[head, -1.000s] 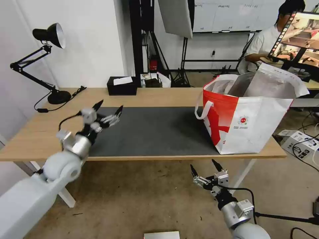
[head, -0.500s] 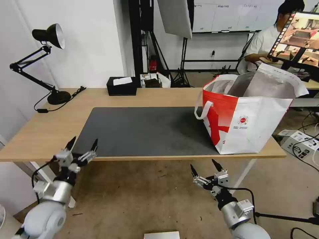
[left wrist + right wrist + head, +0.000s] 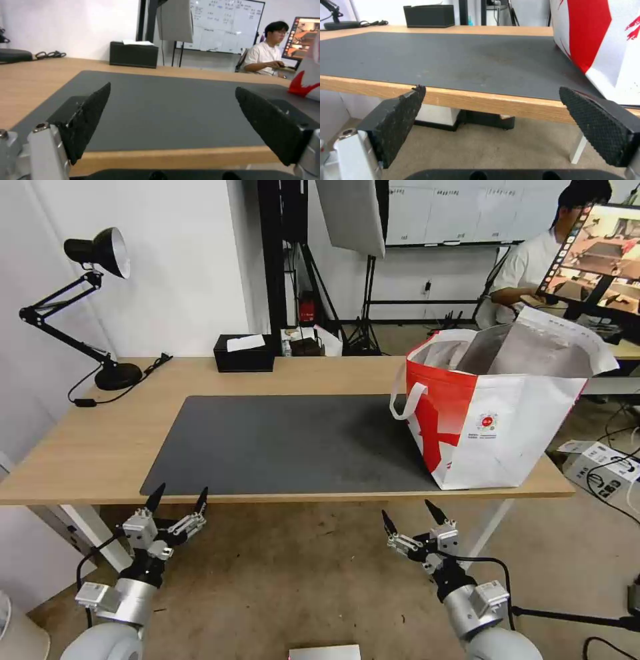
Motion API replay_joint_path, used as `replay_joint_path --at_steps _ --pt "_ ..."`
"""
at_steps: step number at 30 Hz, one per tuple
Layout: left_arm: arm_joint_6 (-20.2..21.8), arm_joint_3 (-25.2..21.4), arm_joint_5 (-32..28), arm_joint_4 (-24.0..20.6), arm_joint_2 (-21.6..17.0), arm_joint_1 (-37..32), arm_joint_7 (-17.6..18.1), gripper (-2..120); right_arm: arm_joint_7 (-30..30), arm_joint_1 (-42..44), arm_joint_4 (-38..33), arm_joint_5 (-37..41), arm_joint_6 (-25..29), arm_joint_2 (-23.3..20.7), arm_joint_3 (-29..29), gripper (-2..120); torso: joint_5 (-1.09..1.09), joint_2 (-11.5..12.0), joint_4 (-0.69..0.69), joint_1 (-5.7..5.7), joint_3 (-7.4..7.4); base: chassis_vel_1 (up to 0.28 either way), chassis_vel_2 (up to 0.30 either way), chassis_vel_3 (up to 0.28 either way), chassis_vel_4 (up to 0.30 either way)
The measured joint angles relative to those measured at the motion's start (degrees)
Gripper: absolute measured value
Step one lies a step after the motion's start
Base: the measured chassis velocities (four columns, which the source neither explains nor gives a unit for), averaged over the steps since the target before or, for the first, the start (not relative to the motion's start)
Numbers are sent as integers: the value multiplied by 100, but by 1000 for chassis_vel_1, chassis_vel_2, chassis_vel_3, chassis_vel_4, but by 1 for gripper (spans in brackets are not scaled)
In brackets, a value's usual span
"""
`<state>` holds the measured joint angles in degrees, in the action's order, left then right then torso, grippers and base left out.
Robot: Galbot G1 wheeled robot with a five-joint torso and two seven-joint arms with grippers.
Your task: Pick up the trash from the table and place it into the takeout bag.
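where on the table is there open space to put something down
Most of the dark grey mat is bare, from its left edge to the takeout bag. Bare wood runs between the lamp base and mat. Crowded: the right end, under the bag, and the back edge by the tissue box.

takeout bag (image 3: 507, 427): white-red, upright, open, on table's right end | table (image 3: 87, 447): light wood, grey mat
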<state>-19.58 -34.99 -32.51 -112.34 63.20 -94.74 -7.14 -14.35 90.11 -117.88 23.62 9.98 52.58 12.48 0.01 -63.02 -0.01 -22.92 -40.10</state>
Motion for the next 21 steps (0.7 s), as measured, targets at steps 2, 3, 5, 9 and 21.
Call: replay_joint_path --at_steps 2,3,5,9,21 --pt "-2 11 19 0 16 -13 -7 100 0 0 0 0 0 0 0 100 0 0 0 0 0 0 0 0 0" --pt "-7 22 55 0 45 -50 -12 100 0 0 0 0 0 0 0 100 -1 0 0 0 0 0 0 0 0" --pt "-23 22 85 -1 65 -84 -12 100 0 0 0 0 0 0 0 100 -1 0 0 0 0 0 0 0 0" --pt "-25 15 121 -25 83 -124 -11 100 0 0 0 0 0 0 0 100 0 0 0 0 0 0 0 0 0" --pt "-24 16 122 -29 75 -113 -4 100 0 0 0 0 0 0 0 100 -1 0 0 0 0 0 0 0 0"
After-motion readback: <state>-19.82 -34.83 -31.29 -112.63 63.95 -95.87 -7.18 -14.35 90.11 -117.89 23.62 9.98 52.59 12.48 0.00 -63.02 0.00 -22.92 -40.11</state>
